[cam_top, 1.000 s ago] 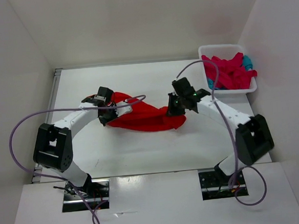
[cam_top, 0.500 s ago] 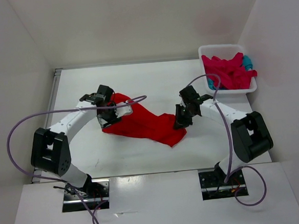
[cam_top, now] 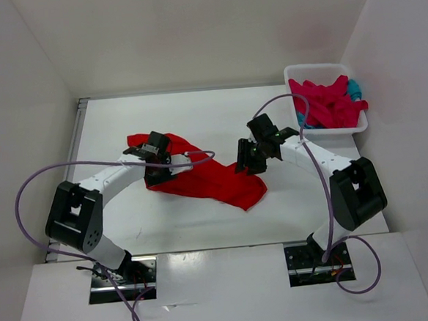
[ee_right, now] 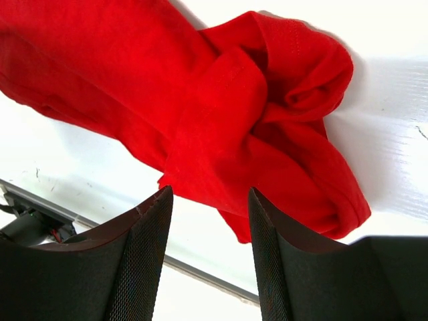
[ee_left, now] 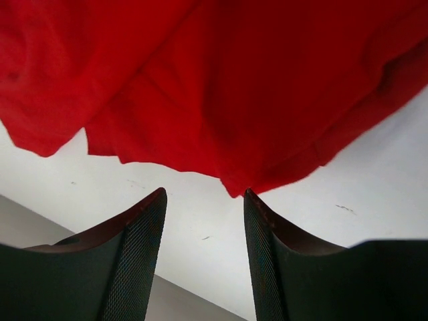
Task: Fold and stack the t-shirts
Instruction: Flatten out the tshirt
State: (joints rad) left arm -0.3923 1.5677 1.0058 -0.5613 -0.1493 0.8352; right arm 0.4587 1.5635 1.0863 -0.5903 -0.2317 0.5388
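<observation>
The left gripper (ee_left: 204,194) and right gripper (ee_right: 209,190) have just released the red t-shirt (cam_top: 208,179). Both hang part-open and empty above it as it lies crumpled on the counter (cam_top: 196,117), not yet folded.

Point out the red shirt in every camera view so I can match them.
Top view: the red shirt lies mid-table, between the left gripper and the right gripper.
Left wrist view: the shirt fills the upper half, just beyond the left gripper's open jaws.
Right wrist view: the shirt is bunched across the top and middle, beyond the right gripper's open jaws.
Shared landmark: the white table under the shirt.
</observation>
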